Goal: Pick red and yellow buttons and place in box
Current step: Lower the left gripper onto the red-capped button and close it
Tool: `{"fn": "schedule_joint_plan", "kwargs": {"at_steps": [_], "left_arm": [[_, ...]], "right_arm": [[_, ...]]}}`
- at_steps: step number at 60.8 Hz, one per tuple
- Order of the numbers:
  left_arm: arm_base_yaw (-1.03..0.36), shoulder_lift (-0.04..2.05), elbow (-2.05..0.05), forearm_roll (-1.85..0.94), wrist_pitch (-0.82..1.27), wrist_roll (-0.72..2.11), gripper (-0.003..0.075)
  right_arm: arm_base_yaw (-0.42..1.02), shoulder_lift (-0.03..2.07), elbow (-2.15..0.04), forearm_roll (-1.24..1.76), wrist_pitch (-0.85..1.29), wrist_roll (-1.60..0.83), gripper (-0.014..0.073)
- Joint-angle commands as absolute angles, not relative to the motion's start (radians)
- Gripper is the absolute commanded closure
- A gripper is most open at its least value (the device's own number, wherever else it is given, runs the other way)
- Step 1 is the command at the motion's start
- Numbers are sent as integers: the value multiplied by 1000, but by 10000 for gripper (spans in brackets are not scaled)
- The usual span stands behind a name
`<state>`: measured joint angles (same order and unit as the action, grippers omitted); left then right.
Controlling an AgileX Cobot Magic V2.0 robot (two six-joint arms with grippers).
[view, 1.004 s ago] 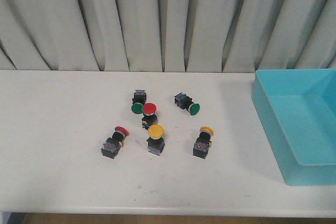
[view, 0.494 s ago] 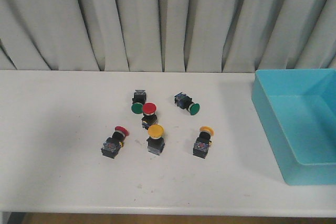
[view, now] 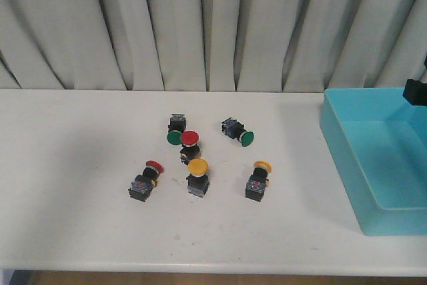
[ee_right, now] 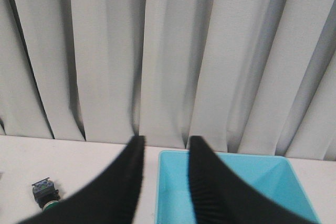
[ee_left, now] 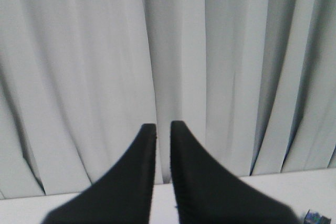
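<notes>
Two red buttons (view: 190,140) (view: 149,179) and two yellow buttons (view: 197,175) (view: 258,179) lie loosely grouped at the table's middle, each a round cap on a black body. The light-blue box (view: 393,158) stands at the right end with nothing in it. In the right wrist view, my right gripper (ee_right: 164,139) is open and holds nothing; it hangs over the box's (ee_right: 273,174) left wall. Only a black part of the right arm (view: 415,90) shows at the front view's right edge. My left gripper (ee_left: 163,125) is slightly open and holds nothing, facing the curtain, far from the buttons.
Two green-capped switches (view: 175,131) (view: 237,131) lie just behind the red and yellow ones; one of them (ee_right: 43,192) shows in the right wrist view. A grey curtain (view: 200,25) hangs along the table's far edge. The white table (view: 67,165) ends close in front.
A black part of the right arm has come into the front view at the right edge, above the box. The buttons and the box have not moved.
</notes>
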<state>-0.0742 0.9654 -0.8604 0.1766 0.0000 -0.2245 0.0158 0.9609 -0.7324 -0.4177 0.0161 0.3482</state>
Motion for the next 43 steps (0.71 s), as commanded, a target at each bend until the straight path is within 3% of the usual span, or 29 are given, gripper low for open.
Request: {"fn": "schedule_joint_plan", "kwargs": {"at_steps": [1,8,14,18,27,43], "left_arm": [[-80,984,-923,185,-39,-225,461],[-108,1045,-985,178,39,-225,225],[-154,1111,-1046,176,86,-236,77],[-199,1161,-1099,169,119,-236,29],[-308,1318,-1259,161,237,-236,31],[-435,1707,-1629,59,463,-234,102]], "right_arm": [[14,950,-770,-443,-53,338,153],[14,955,-769,-442,-53,338,-26],[14,955,-769,-424,-29,360,-85],[14,955,-769,-402,13,375,-87],[14,955,-769,-383,116,372,-69],[14,979,-769,-327,132,372,-31]]}}
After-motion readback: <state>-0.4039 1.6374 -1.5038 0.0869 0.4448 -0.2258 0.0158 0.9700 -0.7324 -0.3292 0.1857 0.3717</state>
